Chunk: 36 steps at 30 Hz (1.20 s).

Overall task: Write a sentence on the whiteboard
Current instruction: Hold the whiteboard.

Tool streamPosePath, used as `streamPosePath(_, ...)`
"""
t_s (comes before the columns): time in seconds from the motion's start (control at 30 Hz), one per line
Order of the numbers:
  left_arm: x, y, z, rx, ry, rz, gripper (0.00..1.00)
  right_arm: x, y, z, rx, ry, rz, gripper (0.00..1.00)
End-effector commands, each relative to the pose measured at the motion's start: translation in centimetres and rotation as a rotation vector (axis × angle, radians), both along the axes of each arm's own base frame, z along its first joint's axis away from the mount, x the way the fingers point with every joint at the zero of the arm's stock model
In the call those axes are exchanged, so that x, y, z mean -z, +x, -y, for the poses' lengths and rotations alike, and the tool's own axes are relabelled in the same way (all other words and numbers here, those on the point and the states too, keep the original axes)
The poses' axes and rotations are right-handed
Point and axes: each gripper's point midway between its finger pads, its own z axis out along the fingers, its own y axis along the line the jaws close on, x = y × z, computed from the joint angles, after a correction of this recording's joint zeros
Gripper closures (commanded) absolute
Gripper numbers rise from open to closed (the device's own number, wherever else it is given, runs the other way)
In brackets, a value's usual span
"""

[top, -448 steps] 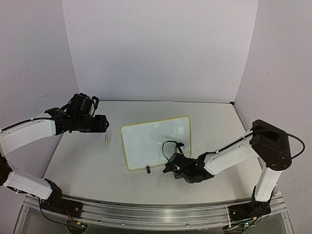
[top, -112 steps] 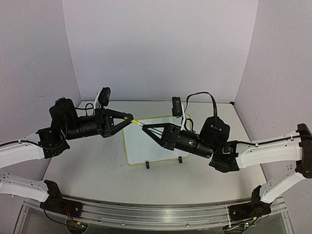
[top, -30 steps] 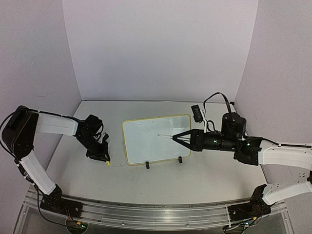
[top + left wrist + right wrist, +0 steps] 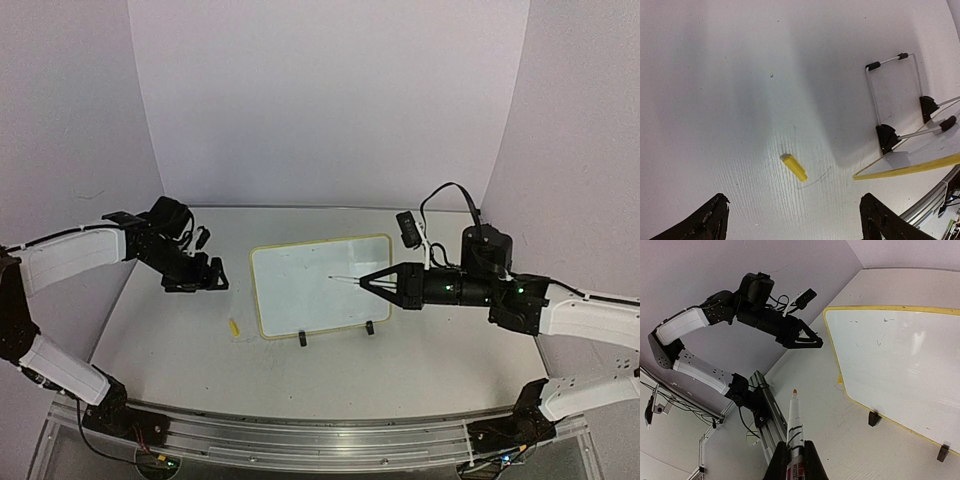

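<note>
Right tool (image 4: pixel 368 281) is clenched on the back part of a marker (image 4: pixel 347 279), and the tip points over the middle of the whiteboard (image 4: pixel 300 305); from above I cannot tell if it touches. The whiteboard is in the middle of the counter (image 4: pixel 420 345), propped on small black feet. I can read no words on it, only some faint marks. The left tool (image 4: pixel 212 275) is released, with its jaws wide apart and nothing between them. It hangs over the counter apart from the board, above a loose yellow cap (image 4: pixel 794 167). So nothing holds the board. I think the main danger is that pressing the tip pushes the light board backward or turns it on its feet, and the letters go crooked. Because the marker is gripped far from its tip, it may also swing in the jaws under pressure. Too light a press would leave lines too pale to read
</note>
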Motion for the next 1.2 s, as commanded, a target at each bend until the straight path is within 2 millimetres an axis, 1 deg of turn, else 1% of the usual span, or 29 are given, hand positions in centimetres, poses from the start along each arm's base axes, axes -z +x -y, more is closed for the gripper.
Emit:
streamPosePath(0.0, -6.0, 0.6, 1.3, 0.154, -0.039, 0.126, 0.1, -2.2, -0.5, -0.5, -0.059, 0.02, 0.075, 1.0)
streamPosePath(0.07, -7.8, 0.7, 2.4, 0.232, -0.083, 0.188, 0.1, -2.0, -0.6, -0.9, -0.089, 0.012, 0.085, 1.0)
streamPosePath(0.13, -9.6, 1.2, 3.0, 0.258, -0.11, 0.256, 0.1, -1.6, -0.5, -1.5, -0.116, 0.002, 0.087, 1.0)
streamPosePath(0.2, -11.4, 1.2, 3.7, 0.304, -0.15, 0.331, 0.09, -1.3, -0.4, -1.9, -0.138, -0.005, 0.086, 1.0)
streamPosePath(0.23, -12.2, 1.0, 4.0, 0.336, -0.173, 0.367, 0.08, -1.2, -0.2, -2.0, -0.142, -0.007, 0.087, 1.0)
streamPosePath(0.33, -13.1, -0.5, 6.0, 0.483, -0.279, 0.416, 0.07, -1.1, 0.1, -2.6, -0.168, -0.007, 0.09, 1.0)
streamPosePath(0.47, -13.0, -1.5, 7.7, 0.615, -0.36, 0.412, 0.09, -1.1, 0.3, -3.4, -0.204, 0.002, 0.096, 1.0)
streamPosePath(0.57, -13.1, -1.5, 8.7, 0.676, -0.41, 0.408, 0.1, -0.7, 0.7, -3.9, -0.221, 0.001, 0.092, 1.0)
streamPosePath(0.67, -12.3, -0.8, 9.1, 0.704, -0.395, 0.404, 0.16, -0.3, 1.5, -4.4, -0.226, 0.008, 0.089, 1.0)
streamPosePath(0.77, -11.5, -0.1, 9.5, 0.726, -0.391, 0.394, 0.27, -0.2, 2.3, -4.9, -0.225, 0.013, 0.087, 1.0)
streamPosePath(0.83, -11.3, 0.2, 9.8, 0.735, -0.392, 0.393, 0.35, 0.0, 2.6, -5.2, -0.226, 0.009, 0.088, 1.0)
streamPosePath(0.9, -11.2, 0.5, 10.0, 0.745, -0.389, 0.39, 0.41, 0.4, 3.1, -5.6, -0.223, 0.001, 0.087, 1.0)
streamPosePath(1.03, -10.3, 1.5, 9.7, 0.727, -0.34, 0.396, 0.44, 1.0, 3.9, -6.5, -0.228, -0.01, 0.081, 1.0)
streamPosePath(1.13, -10.0, 1.8, 9.9, 0.725, -0.337, 0.392, 0.44, 1.4, 4.5, -7.3, -0.237, -0.014, 0.077, 1.0)
streamPosePath(1.17, -9.9, 1.9, 10.0, 0.724, -0.341, 0.391, 0.46, 1.5, 4.7, -7.5, -0.238, -0.015, 0.077, 1.0)
